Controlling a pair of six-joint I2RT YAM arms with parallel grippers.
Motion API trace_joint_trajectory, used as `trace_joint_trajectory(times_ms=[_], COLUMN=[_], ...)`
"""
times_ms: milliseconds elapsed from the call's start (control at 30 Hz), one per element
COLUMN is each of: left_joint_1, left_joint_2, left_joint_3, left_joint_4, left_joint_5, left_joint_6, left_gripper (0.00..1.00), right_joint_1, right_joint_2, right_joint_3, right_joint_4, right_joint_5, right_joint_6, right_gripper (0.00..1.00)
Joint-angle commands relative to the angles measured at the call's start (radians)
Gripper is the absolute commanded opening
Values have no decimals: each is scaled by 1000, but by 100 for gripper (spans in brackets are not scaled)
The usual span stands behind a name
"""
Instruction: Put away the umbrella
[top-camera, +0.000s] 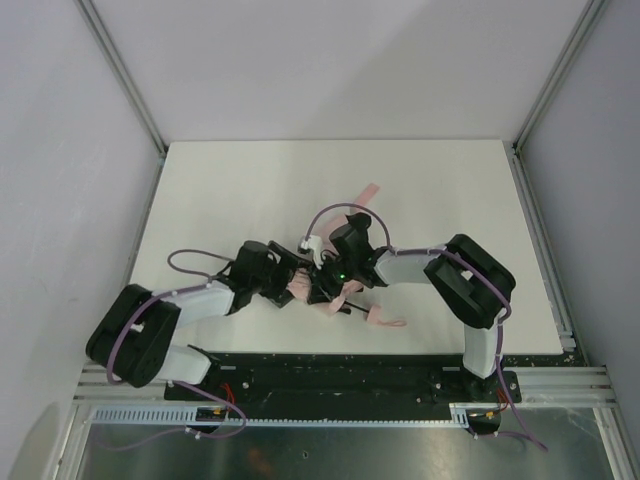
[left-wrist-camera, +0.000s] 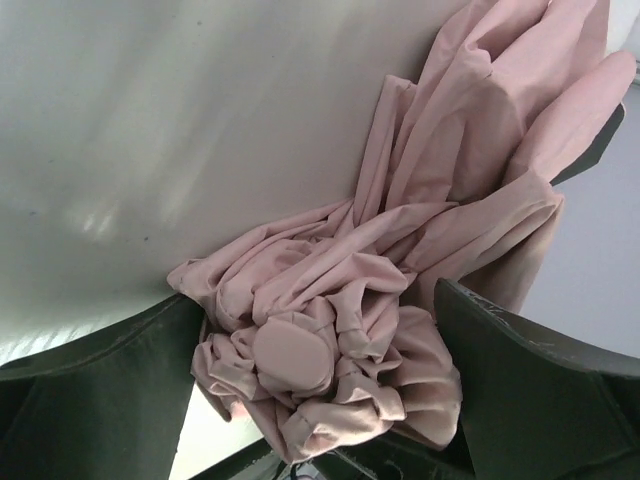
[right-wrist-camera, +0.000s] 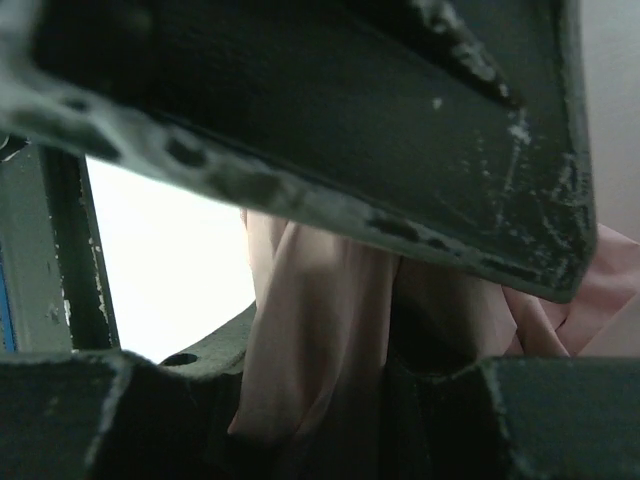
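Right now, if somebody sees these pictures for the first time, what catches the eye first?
The crumpled pale pink umbrella, lying in the middle of the white table where both arms meet. The right claw pinches its fabric, while the left claw stands open on either side of the bunched cloth.

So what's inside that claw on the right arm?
Pale pink umbrella fabric, pinched between the fingers of the right gripper. The fingers cover the rest, so whatever lies within those folds can't be seen.
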Motion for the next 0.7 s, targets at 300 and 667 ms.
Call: trace_joint_trajectory(times_ms=[300,667], left_joint_1=[-110,-111], left_joint_2=[106,142], left_joint_3=[-111,-92], left_joint_4=[45,19], left_joint_5=[-135,-68], left_joint_6=[-31,-13], left_gripper=[33,0], right_joint_1=[23,1], right_joint_2=[30,-64], right_joint_3=[-67,-35], right_joint_4=[-103,-233], right_joint_5=[36,223], right_joint_6=[-43,11], right_gripper=[0,45])
